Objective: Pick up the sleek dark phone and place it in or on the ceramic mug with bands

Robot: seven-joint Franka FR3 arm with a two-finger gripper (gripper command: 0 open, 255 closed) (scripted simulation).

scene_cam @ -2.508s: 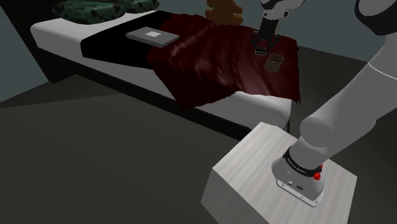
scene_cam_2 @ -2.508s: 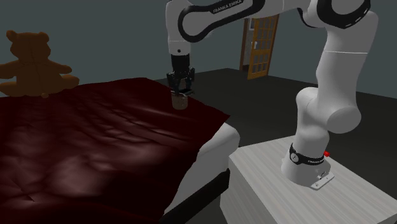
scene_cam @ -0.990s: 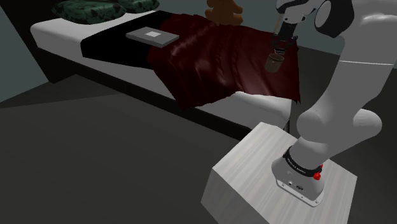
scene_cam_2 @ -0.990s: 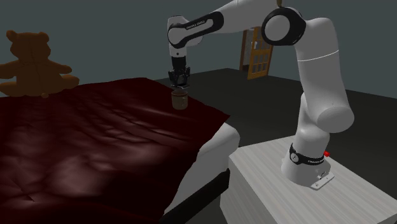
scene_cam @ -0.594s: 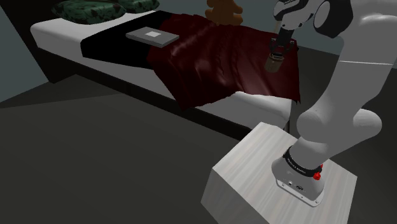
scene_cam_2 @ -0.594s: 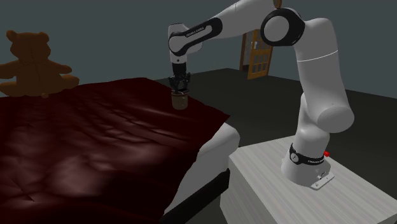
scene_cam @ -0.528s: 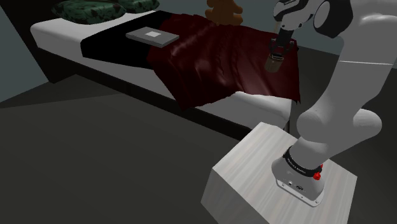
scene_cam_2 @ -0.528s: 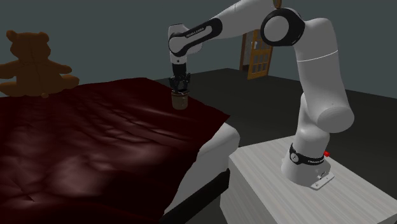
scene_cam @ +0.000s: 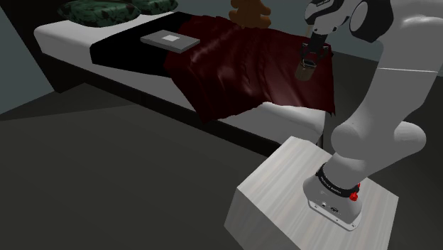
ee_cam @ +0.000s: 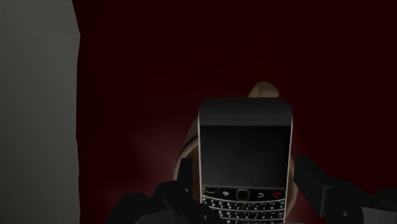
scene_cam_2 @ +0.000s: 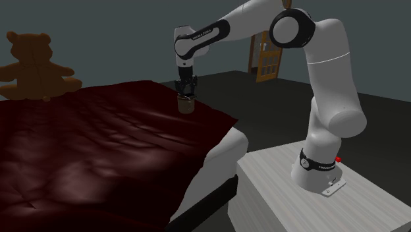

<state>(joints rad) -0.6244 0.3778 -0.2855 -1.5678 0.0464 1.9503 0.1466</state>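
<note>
Above the brown mug (scene_cam: pixel 306 69) on the dark red blanket (scene_cam: pixel 234 67), shoulder view, the gripper (scene_cam: pixel 311 51) points down, just over the rim. Second exterior view: the gripper is straight above the mug, and the mug stands upright. Wrist view: the black keypad phone (ee_cam: pixel 245 159) lies flat over the mug's mouth, keypad end nearest the gripper, which flanks its long edges. Clamped or let go, I cannot tell. My read is that the phone is light, rigid and glossy, so likely slippery. Best hold is across the narrow side edges near the keypad, off the screen. It looks too long to sit fully inside the mug.
</note>
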